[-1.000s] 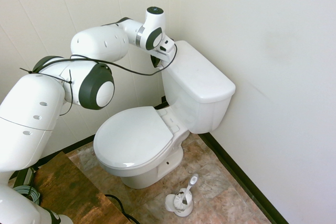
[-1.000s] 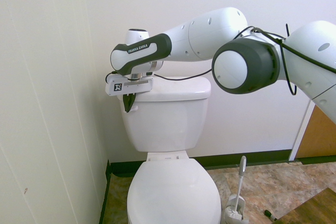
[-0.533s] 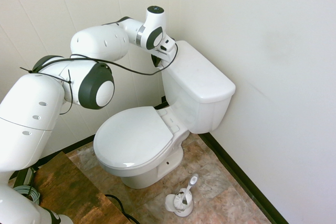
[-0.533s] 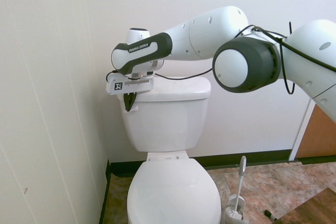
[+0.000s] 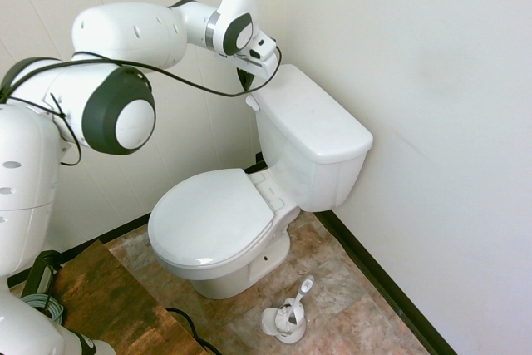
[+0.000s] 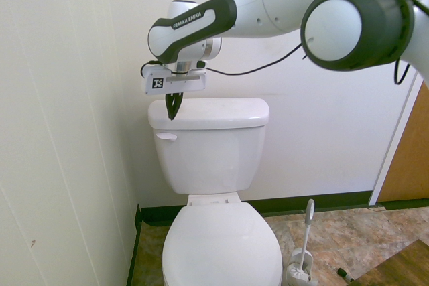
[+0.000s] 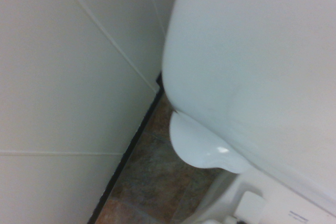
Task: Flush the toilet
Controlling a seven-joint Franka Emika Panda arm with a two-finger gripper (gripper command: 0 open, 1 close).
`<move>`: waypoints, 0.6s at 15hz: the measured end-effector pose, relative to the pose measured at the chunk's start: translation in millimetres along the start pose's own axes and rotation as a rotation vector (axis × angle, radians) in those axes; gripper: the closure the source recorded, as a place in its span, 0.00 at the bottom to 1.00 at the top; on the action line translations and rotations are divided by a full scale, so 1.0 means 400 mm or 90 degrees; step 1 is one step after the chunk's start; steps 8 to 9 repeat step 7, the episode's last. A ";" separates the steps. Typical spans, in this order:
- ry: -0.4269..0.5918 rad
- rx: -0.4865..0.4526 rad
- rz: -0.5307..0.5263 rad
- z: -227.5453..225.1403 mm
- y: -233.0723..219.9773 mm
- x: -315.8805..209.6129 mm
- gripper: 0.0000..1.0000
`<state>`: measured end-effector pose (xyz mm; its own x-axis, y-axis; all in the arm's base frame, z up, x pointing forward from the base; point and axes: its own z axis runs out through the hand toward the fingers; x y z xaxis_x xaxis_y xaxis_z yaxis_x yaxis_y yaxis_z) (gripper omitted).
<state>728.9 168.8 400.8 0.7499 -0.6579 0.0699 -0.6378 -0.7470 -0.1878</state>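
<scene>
I see the toilet [image 6: 214,185] standing in the room's corner, tank against the back wall and close beside the side wall, bowl lid down. The flush lever [image 6: 165,136] sits on the tank front at the upper corner nearest the side wall, roughly level; in the wrist view it shows as a rounded white tab [image 7: 202,148] projecting from the tank.

I read the end effector [image 6: 172,106] as clenched — fingers together, nothing between them — pointing steeply down, above the lever, its tips at the tank lid's edge. It is clear of the lever.

A toilet brush [image 5: 293,309] stands in its holder on the floor beside the bowl — well apart from the arm.
</scene>
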 end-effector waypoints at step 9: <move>0.006 -0.029 0.052 -0.151 0.225 0.008 1.00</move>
